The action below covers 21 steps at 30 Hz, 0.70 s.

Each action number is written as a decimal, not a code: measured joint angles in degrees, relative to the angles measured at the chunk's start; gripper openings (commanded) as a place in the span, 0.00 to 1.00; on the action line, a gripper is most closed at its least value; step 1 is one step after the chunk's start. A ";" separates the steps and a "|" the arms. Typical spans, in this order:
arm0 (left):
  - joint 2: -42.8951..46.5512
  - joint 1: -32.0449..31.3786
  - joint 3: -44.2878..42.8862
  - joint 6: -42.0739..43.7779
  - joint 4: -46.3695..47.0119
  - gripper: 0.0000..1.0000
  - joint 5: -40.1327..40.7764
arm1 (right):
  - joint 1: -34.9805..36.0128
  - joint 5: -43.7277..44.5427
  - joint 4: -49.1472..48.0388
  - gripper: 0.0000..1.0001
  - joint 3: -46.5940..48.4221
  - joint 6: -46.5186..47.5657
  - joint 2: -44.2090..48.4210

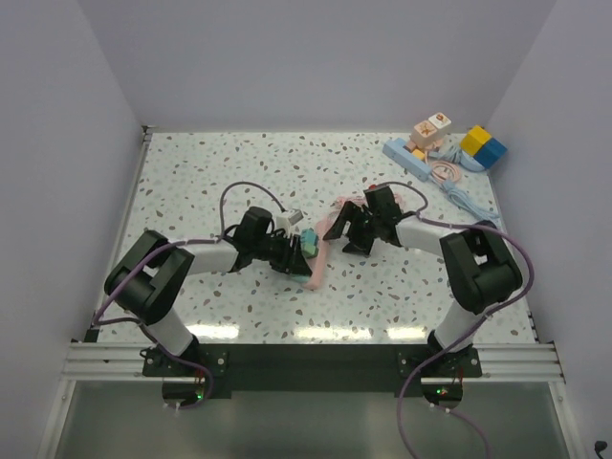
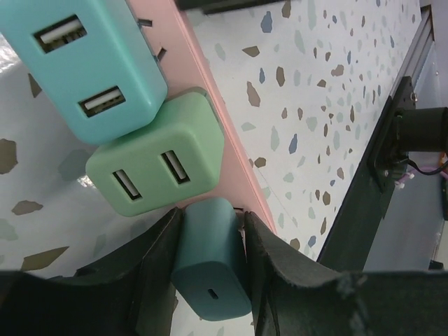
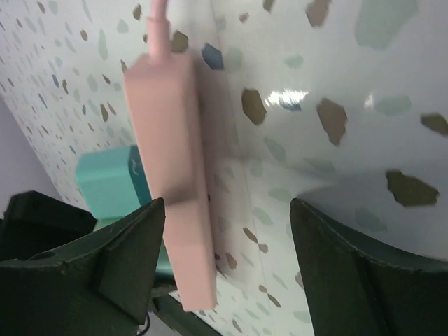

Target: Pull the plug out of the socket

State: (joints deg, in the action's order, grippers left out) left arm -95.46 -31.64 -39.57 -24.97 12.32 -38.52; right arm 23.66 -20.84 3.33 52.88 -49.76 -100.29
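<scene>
Grasp made, pull pending. The left end effector [image 2: 210, 224] clamps the dark teal plug [image 2: 210, 276], seated in the pink socket strip [image 1: 320, 253] midway between the counter [image 1: 210, 172] side edges (green charger [image 2: 157, 164] just beside). The right end effector [image 3: 227, 210] gapes astride the strip, holding nothing; pulling probably needs the strip braced.

teal charger [image 2: 210, 262]: 1
green charger [image 2: 157, 161]: 1
light-blue charger [image 2: 84, 66]: 1
pink strip [image 3: 171, 175]: 1
blue strip [image 1: 406, 161]: 1, far right
picture cubes [image 1: 440, 120]: 2
plain blocks [image 1: 475, 139]: 2
</scene>
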 measured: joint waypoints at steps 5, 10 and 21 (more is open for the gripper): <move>0.59 0.00 0.00 -1.11 -0.09 0.00 1.95 | 0.31 0.68 0.35 0.66 -6.97 0.35 7.21; 0.55 0.00 0.00 -2.19 0.07 0.00 2.16 | 2.60 0.48 -2.08 0.65 -10.08 0.26 10.25; 0.33 0.00 0.00 -3.58 0.50 0.00 2.16 | 9.57 0.35 -11.47 0.61 -12.31 -3.61 7.76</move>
State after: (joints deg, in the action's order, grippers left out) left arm -95.13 -31.64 -39.57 -28.56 12.82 -36.36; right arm 33.23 -20.49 -8.14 40.58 -53.36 -92.53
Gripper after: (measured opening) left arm 0.422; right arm 0.626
